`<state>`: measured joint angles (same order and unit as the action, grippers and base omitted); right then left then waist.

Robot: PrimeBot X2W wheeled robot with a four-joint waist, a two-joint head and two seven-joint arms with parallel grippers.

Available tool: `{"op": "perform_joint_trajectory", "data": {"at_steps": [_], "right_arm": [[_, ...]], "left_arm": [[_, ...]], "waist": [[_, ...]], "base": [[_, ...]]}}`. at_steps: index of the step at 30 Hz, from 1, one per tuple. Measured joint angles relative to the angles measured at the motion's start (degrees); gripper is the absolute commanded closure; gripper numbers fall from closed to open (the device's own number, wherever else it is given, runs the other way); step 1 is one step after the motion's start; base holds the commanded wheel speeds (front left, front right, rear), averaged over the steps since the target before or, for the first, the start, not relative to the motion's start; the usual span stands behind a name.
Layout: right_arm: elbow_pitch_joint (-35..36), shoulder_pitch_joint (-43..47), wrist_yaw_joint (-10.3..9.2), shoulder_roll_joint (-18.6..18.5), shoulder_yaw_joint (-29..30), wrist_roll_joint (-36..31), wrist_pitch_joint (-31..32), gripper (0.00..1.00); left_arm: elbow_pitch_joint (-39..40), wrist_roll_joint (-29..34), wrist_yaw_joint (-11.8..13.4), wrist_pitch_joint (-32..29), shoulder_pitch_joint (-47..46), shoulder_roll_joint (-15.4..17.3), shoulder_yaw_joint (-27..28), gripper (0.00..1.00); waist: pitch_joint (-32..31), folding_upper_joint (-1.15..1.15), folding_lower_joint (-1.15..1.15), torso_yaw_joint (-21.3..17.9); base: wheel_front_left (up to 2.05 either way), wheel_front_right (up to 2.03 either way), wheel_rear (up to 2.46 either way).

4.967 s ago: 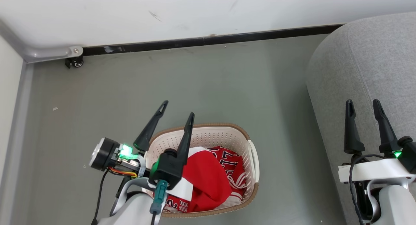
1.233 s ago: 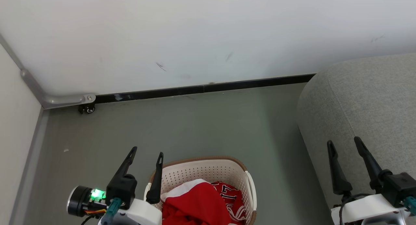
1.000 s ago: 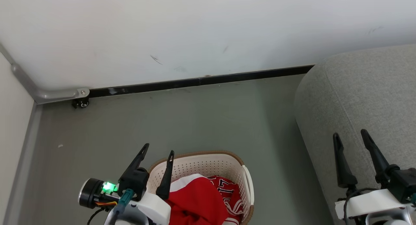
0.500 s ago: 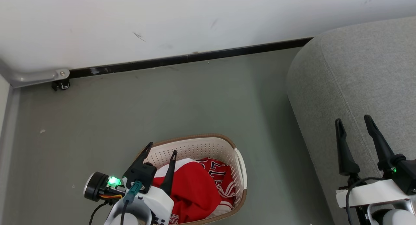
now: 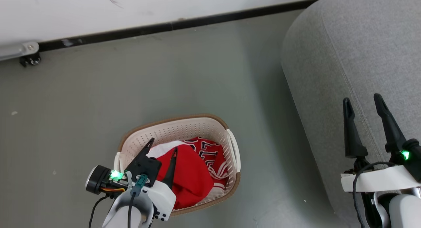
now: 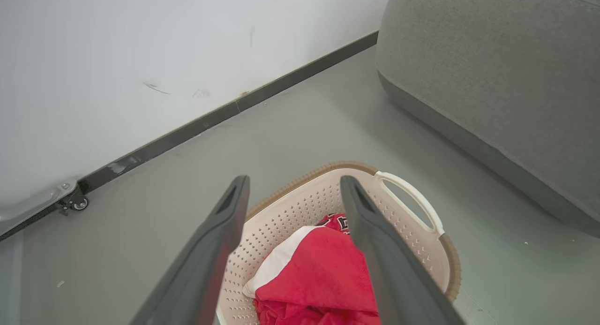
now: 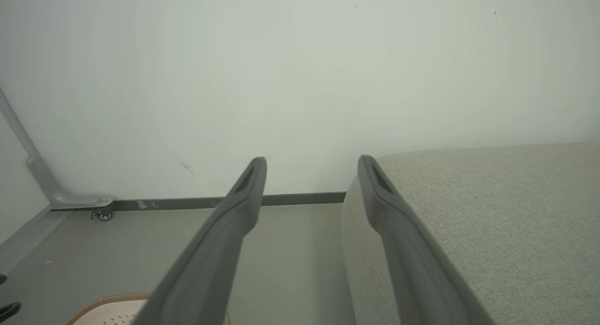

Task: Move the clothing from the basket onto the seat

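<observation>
From the head, the left gripper (image 5: 163,145) hung spread just above the clothing (image 5: 192,175) in the basket (image 5: 171,120), likely lining up a grab. Its wrist view showed the cloth seemingly untouched below the fingertips. The right wrist view showed the right gripper (image 7: 312,160) spread and empty beside the seat (image 7: 492,198).

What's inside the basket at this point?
Red clothing fills most of the basket: a plain red garment with a white band on top, beside it a piece with black-and-white lettering. The basket's bottom and anything under the pile are covered.
</observation>
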<state>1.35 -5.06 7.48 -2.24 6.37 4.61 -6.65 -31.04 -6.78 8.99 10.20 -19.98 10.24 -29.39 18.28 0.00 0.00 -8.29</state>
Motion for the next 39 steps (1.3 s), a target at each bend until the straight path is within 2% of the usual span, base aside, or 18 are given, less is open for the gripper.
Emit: {"op": "perform_joint_trajectory", "data": {"at_steps": [39], "right_arm": [[-3.39,-11.09,0.00,-0.01,-3.14,3.39,-4.79,0.00]], "left_arm": [[-15.19,1.99,-1.96,0.82,-11.03,-0.77,-1.57,0.00]], "waist": [[17.50,0.00,0.00,-8.04]], "base": [[0.00,0.00,0.00]]}}
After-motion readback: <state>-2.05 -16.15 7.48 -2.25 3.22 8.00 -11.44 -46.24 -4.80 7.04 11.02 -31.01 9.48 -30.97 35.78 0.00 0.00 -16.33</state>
